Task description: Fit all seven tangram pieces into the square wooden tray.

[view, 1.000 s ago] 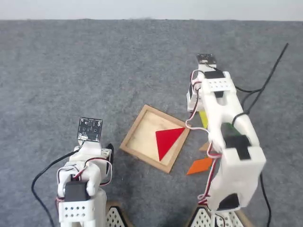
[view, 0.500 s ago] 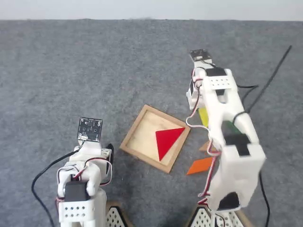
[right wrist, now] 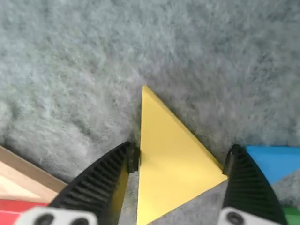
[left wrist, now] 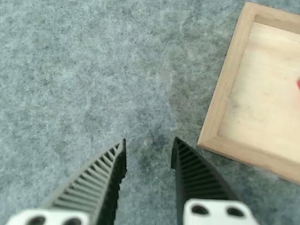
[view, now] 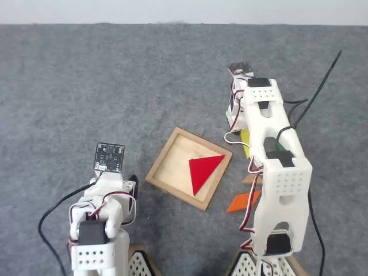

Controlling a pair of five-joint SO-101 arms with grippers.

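Note:
The square wooden tray (view: pixel 163 163) lies mid-table with a red triangle (view: pixel 201 168) inside it. My right arm (view: pixel 261 112) stretches over the loose pieces to the right of the tray. My right gripper (right wrist: pixel 182 152) is open and low over the carpet, one finger on each side of a flat yellow triangle (right wrist: pixel 164 173). A strip of that yellow triangle (view: pixel 246 142) shows beside the arm. A blue piece (right wrist: pixel 274 161) lies right next to it. My left gripper (left wrist: pixel 147 150) is open over bare carpet, just off the tray's rim (left wrist: pixel 225 93).
An orange parallelogram (view: pixel 241 201) and a small tan piece (view: pixel 251 179) lie right of the tray, partly under the right arm. A green piece (view: pixel 280 150) peeks out by the arm. Grey carpet stretches wide to the left and back.
The right arm's wrist has swung slightly left and away from the base over the yellow triangle. The left arm has not moved.

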